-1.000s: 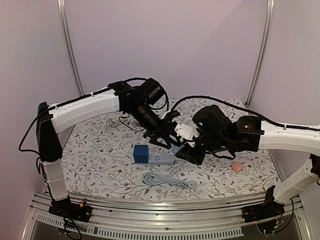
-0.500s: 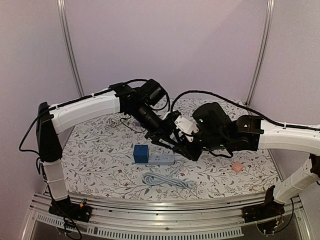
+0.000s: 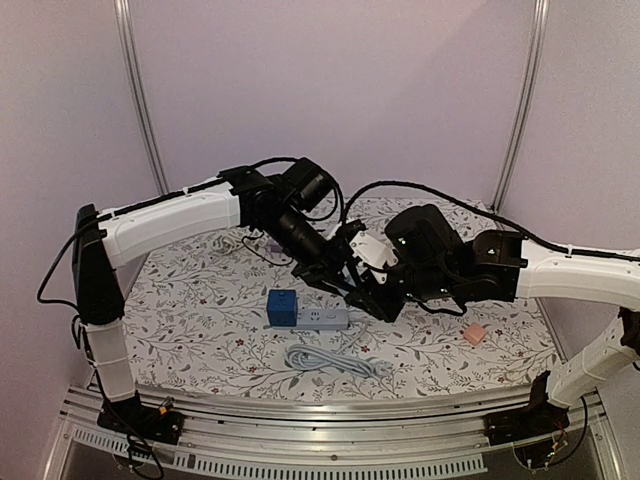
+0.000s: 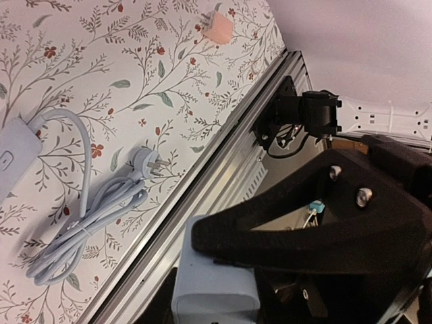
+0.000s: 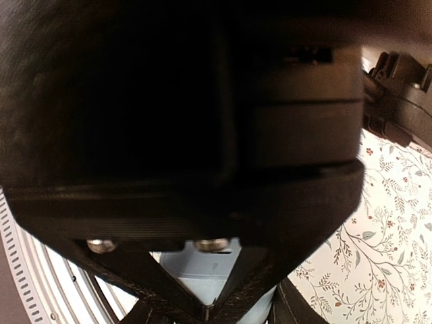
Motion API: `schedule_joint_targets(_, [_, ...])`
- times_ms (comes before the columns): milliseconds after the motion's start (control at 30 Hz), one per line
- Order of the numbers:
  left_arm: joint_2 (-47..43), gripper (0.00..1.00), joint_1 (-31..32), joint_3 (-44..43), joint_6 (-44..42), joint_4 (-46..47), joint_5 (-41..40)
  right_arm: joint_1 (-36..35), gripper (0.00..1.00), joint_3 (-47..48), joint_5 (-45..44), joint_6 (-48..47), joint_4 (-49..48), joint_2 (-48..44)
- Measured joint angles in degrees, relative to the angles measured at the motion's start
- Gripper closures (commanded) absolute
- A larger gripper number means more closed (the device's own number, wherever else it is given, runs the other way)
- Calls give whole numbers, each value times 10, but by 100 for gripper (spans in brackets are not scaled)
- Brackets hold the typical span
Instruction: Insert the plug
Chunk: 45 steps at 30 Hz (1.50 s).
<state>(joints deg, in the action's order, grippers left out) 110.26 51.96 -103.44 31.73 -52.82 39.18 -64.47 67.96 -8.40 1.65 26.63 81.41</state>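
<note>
A pale blue-grey plug point(image 4: 216, 287) hangs in the air above the table, gripped from both sides. My left gripper point(image 4: 206, 266) is shut on it, one black finger point(image 4: 270, 229) pressed flat on its face. My right gripper point(image 5: 209, 300) is shut on the same plug point(image 5: 202, 266), whose body shows between its crossed fingers. From above, both grippers point(image 3: 352, 282) meet just above and to the right of the grey power strip point(image 3: 325, 318), and the plug is hidden between them. A blue cube point(image 3: 282, 306) sits on the strip's left end.
The strip's grey cable point(image 3: 335, 362) lies coiled in front of it, ending in a plug head point(image 4: 145, 162). A small pink adapter point(image 3: 474, 334) lies to the right on the flowered table point(image 3: 200, 310). A metal rail point(image 3: 300, 415) runs along the near edge.
The right gripper brought the plug up and left to the left gripper. The left gripper's fingers then closed on it. Nothing on the table moved.
</note>
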Motion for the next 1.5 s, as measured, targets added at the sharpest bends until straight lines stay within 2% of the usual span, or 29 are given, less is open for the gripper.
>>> schedule_joint_targets(67, [0,100,0,0,0,0,0,0,65,0,0,3,0,0])
schedule_joint_targets(100, [0,100,0,0,0,0,-1,0,57,0,-1,5,1,0])
schedule_joint_targets(367, [-1,100,0,2,9,7,-26,-3,42,2,-37,26,8,0])
schedule_joint_targets(400, [-2,100,0,3,9,8,-32,-3,37,2,-42,27,9,0])
schedule_joint_targets(433, [-4,100,0,5,10,9,-37,-3,27,3,-47,29,9,0])
schedule_joint_targets(533, [-13,100,0,8,9,10,-55,-3,5,3,-58,35,13,0])
schedule_joint_targets(567, [-16,100,0,9,9,12,-58,-4,2,3,-62,35,15,0])
schedule_joint_targets(1067, [-41,100,1,18,4,27,-105,-4,1,3,-65,46,30,-26])
schedule_joint_targets(1500, [-104,100,0,33,-49,28,-176,-4,1,3,-76,78,33,-49])
